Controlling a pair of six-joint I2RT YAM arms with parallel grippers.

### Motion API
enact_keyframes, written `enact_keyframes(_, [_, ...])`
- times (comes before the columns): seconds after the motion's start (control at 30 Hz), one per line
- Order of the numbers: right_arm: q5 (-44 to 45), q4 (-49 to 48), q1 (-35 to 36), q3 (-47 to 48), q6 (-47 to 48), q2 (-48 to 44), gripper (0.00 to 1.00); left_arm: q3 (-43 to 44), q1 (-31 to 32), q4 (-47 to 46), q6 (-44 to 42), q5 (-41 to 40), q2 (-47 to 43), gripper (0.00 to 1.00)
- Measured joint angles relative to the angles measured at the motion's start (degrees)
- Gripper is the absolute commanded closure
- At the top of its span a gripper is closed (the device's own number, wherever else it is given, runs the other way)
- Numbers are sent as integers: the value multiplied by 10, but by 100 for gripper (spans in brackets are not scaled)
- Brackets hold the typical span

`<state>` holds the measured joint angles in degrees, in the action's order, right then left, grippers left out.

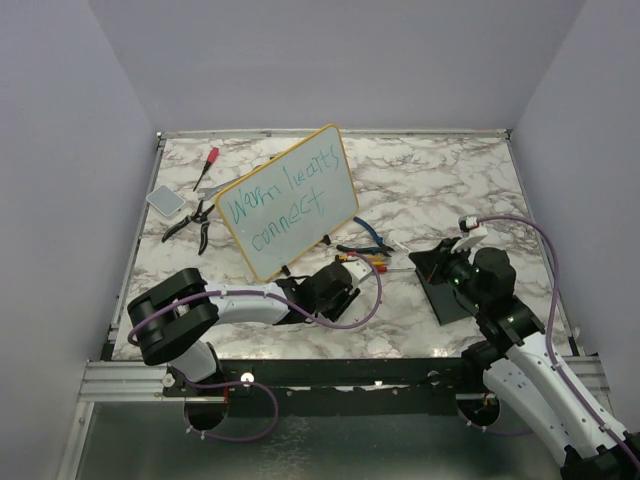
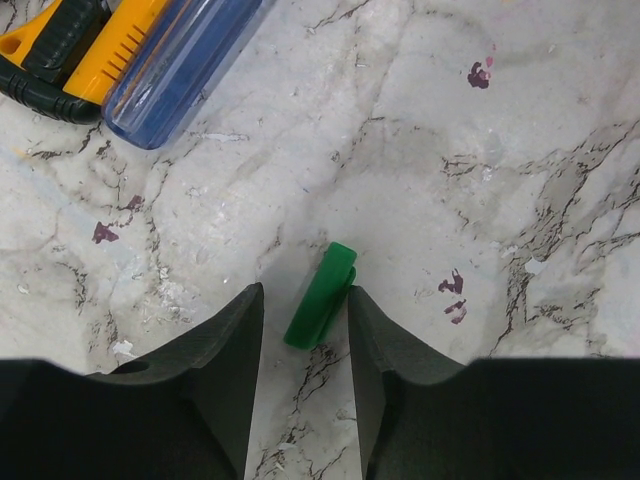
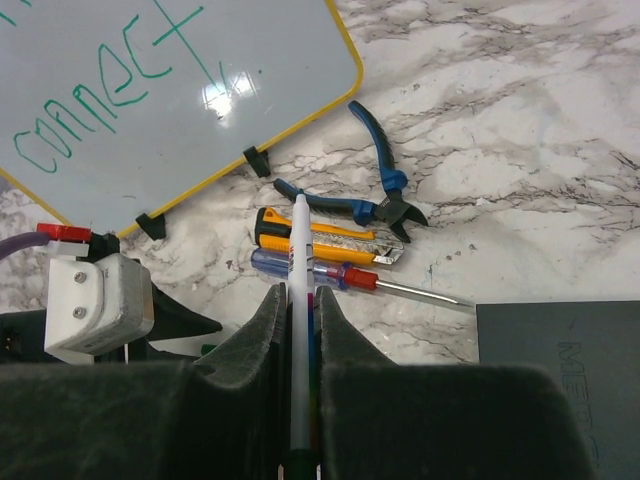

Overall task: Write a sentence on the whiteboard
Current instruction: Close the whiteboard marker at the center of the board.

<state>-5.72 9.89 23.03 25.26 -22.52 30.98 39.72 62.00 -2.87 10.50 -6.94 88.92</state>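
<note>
Tabletop (image 1: 450, 180) of marbled stone carries everything. The whiteboard (image 1: 290, 200) stands on it left of centre, propped on its small feet, with its face turned toward your arms. Across that face runs the sentence (image 1: 278, 205) in teal, in two lines: "Warm hearts" above "connect". Every word reads whole and no letter looks half-formed, so I judge the writing itself done. Whether more words were meant, you cannot tell from here.

Your right gripper (image 3: 300, 300) is off to the right, well apart from the whiteboard and over a black pad (image 3: 560, 380). It is clenched on the marker (image 3: 298, 240), whose white barrel sticks out between the jaws toward the pliers (image 3: 385, 185) and a screwdriver (image 3: 335, 272) lying near the whiteboard's lower edge. The tip is nowhere near the writing surface.

Your left gripper (image 2: 305, 292) sits low over the tabletop, just in front of the whiteboard. Its jaws are parted and straddle a green cap (image 2: 322, 290) that lies on the marble. One jaw looks to be touching the cap and a gap shows at the other, so the cap is not yet gripped.

What is left, as I read it, is tidying up. You need to close on the cap, bring it to the marker, press it on and set the marker down.
</note>
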Motion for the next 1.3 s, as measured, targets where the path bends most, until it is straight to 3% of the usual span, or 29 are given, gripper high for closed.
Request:
enact_keyframes(0.2, [0, 0, 0, 0, 0, 5, 99, 0, 0, 4, 2, 0, 0, 71])
enact_keyframes(0.4, [0, 0, 0, 0, 0, 11, 99, 0, 0, 7, 11, 0, 0, 100])
enact_keyframes(0.63, [-17, 8, 0, 14, 1, 46, 99, 0, 10, 41, 25, -1, -26, 100])
enact_keyframes(0.8, [-69, 46, 0, 68, 9, 97, 99, 16, 11, 101, 24, -14, -93, 100])
enact_keyframes(1.0, [-171, 104, 0, 158, 27, 169, 99, 73, 7, 155, -19, -25, -186, 100])
enact_keyframes(1.3, [-339, 157, 0, 236, 61, 263, 99, 43, -4, 200, -100, 5, -296, 100])
